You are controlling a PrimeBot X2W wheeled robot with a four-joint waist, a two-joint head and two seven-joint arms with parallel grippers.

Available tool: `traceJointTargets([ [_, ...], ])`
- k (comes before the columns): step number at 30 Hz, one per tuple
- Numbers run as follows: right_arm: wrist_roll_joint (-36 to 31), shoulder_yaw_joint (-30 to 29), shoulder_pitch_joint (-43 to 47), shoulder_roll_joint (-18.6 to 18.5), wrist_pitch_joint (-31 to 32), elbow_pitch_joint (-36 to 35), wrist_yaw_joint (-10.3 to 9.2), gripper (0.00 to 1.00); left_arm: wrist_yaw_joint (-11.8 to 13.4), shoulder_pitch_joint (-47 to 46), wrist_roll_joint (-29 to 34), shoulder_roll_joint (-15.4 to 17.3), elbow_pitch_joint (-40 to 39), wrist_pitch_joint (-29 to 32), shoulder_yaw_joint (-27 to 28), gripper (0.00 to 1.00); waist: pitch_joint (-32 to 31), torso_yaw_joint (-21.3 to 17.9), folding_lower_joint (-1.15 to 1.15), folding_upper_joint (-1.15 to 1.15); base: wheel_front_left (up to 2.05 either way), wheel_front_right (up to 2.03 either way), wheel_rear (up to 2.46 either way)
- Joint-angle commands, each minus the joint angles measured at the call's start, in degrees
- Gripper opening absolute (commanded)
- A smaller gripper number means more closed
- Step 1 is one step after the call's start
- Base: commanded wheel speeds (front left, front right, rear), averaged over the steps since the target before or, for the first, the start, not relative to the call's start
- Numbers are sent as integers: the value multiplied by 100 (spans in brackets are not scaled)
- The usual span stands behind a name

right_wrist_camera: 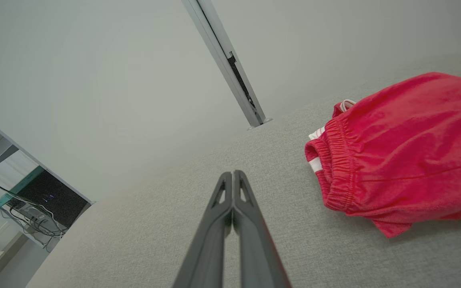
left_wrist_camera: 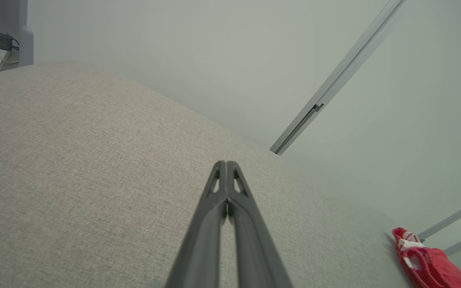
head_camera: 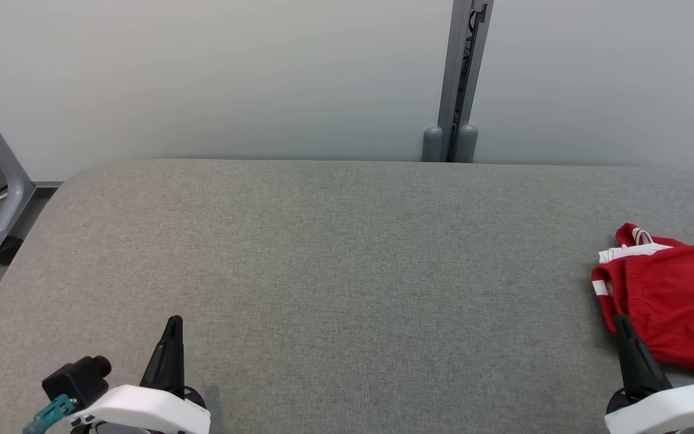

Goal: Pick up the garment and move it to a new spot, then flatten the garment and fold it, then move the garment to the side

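Red soft-knit garment (head_camera: 675, 295), looks like shorts, lies in a loose bunched heap at the far right of a grey fabric-covered table (head_camera: 347, 253). Part of it runs off the head view's right edge. Its gathered elastic waistband (right_wrist_camera: 336, 168) faces table centre, and white trim (head_camera: 630, 253) shows on the far side.

Handling, by my read: light, floppy, not fragile. It'll sag and drape once lifted. Cloth prob. grips the textured tabletop, so dragging would bunch it more; lift instead. Best hold is a pinch on the waistband, the thickest and firmest edge, pref. w/ one claw near each end so it hangs open for flattening.

Right gripper (head_camera: 623, 322) sits just beside the garment's near-left edge. Right wrist view shows a strip of table between them, so not touching. Its fingers are pressed together, holding nothing.

Left gripper (head_camera: 173, 322) is at lower left, well apart from the garment, fingers likewise closed tight and empty.

Behind the table: pale wall w/ a grey upright post (head_camera: 458, 78).
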Motion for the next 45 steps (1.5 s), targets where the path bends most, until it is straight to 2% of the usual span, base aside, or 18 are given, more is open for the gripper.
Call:
traceJointTargets([
  [1, 239, -53, -196, -20, 46, -49, 0, 0, -63, -231, -193, 21, -65, 59, 130, 0, 5, -8, 0, 0, 0, 0, 0],
  [19, 1627, -232, -417, 89, 280, 164, 0, 0, -341, -331, -1381, -168, -29, 471, 628, 0, 53, -92, 0, 0, 0, 0, 0],
  [45, 3078, -423, -644, 211, 531, 391, 1, 0, -630, -428, -2614, -375, 20, 910, 1157, 0, 116, -204, 0, 0, 0, 0, 0],
])
